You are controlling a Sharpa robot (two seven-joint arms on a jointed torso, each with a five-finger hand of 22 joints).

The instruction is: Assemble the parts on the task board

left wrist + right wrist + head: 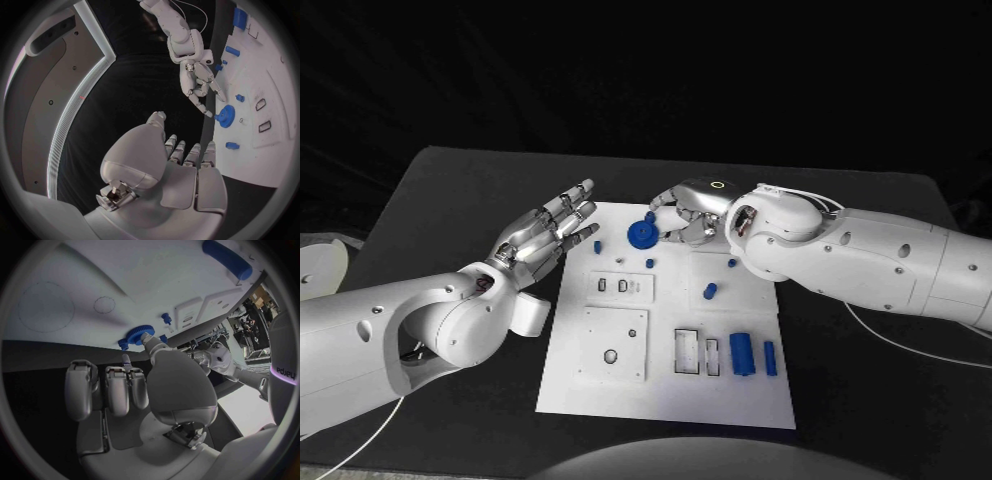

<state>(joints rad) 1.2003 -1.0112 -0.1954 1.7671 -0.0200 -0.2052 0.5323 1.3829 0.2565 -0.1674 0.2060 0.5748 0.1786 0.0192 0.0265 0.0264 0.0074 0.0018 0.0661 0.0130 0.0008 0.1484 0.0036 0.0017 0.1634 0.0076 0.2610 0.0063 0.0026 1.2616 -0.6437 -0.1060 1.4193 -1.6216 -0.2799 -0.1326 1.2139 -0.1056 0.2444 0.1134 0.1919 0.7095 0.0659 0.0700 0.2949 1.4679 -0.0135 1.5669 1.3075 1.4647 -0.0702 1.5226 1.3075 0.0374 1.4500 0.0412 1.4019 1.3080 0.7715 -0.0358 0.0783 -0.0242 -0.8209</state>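
Note:
The white task board (675, 400) lies in the middle of the black table. A blue gear (643, 236) sits near the board's far end, just left of its centre line. My right hand (687, 215) reaches in over the far end and has its thumb at the gear's rim and one finger at the small blue piece beside it, the other fingers curled in. The right wrist view shows the thumb tip against the gear (139, 333) on the board (94, 280). My left hand (545, 230) hovers at the board's left edge, fingers spread and holding nothing. From the left wrist, the right hand (197, 82) touches the gear (225, 116).
Two blue blocks (741, 354) lie at the board's near right, beside rectangular slots (687, 350). Small blue pegs (710, 291) are scattered over the board's middle and far part. A thin white cable (920, 345) trails across the table on the right.

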